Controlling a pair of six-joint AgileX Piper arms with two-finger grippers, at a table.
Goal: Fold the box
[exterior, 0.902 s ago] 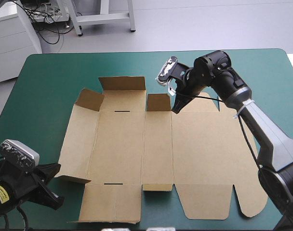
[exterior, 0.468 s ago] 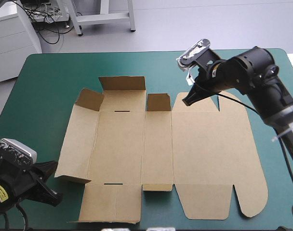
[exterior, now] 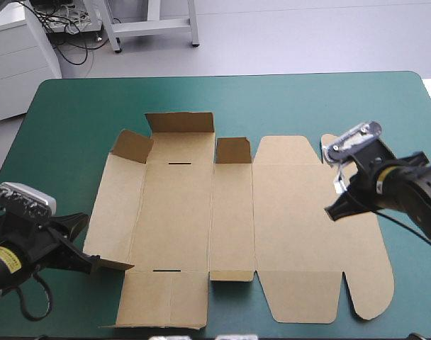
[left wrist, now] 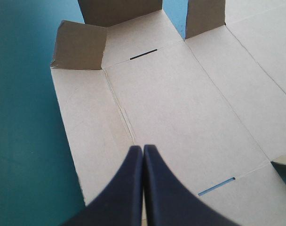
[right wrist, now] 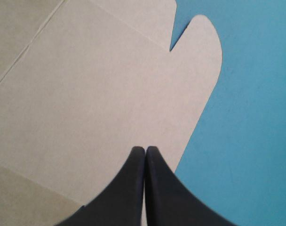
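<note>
— What fills my overhead screen?
— The table (exterior: 74, 120), with its smooth teal-green cover. The box (exterior: 180, 212) lies in the middle of the frame. It is a matt brown sheet of board, creased into panels and mostly flat.

— Is anything standing up on it?
— Three flaps are raised along its far edge, toward the upper left of the frame. There is a wide flap (exterior: 180, 122), a corner flap (exterior: 130, 147) to its left and a small square flap (exterior: 233, 151) to its right. The right half lies flat and ends in a rounded tab (exterior: 371, 292) at lower right.

— And my claws?
— I see the left claw (left wrist: 143, 149) at lower left, its fingers pressed together into one point. It is over the box's left panel beside a crease, and it does not touch the board. The right claw (exterior: 330, 212) sits at mid-right, also pressed together and pinching nothing. Its tip is above the right panel, close to the board's edge, and its body hides a bit of that edge.

— Any smaller marks?
— Two thin cuts. The far slot (exterior: 178, 163) is dark, and the near slot (exterior: 163, 270) sits toward the bottom of the frame.
</note>
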